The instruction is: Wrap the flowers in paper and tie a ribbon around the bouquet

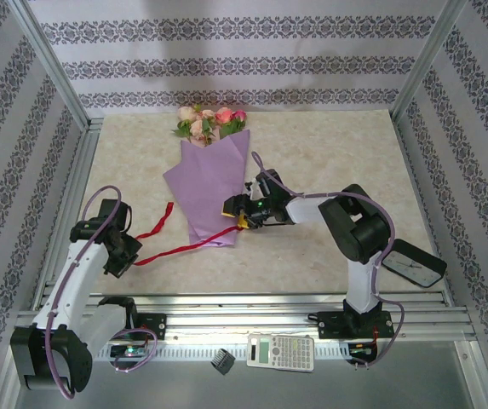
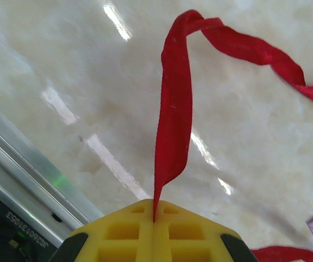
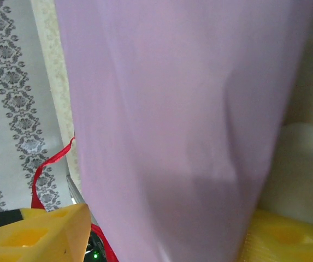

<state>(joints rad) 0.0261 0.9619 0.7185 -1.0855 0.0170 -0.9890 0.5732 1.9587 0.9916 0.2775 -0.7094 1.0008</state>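
Observation:
The bouquet lies on the table, its flowers (image 1: 203, 123) pointing to the far side and its purple paper (image 1: 209, 183) narrowing toward me. My left gripper (image 1: 121, 256) sits near the table's front left, its yellow fingers (image 2: 118, 234) shut partway along the red ribbon (image 2: 173, 120). That ribbon (image 1: 180, 247) runs right to the cone's lower end. My right gripper (image 1: 242, 215) is at the cone's lower right. Its jaws stand wide on either side of the paper (image 3: 178, 125), with a gap at the left finger (image 3: 47, 232).
An aluminium rail (image 1: 269, 302) borders the near edge. Below it lie a calculator (image 1: 280, 351) and a small black object (image 1: 220, 360). A black-framed flat device (image 1: 414, 262) lies at the right. Metal posts and patterned walls enclose the table.

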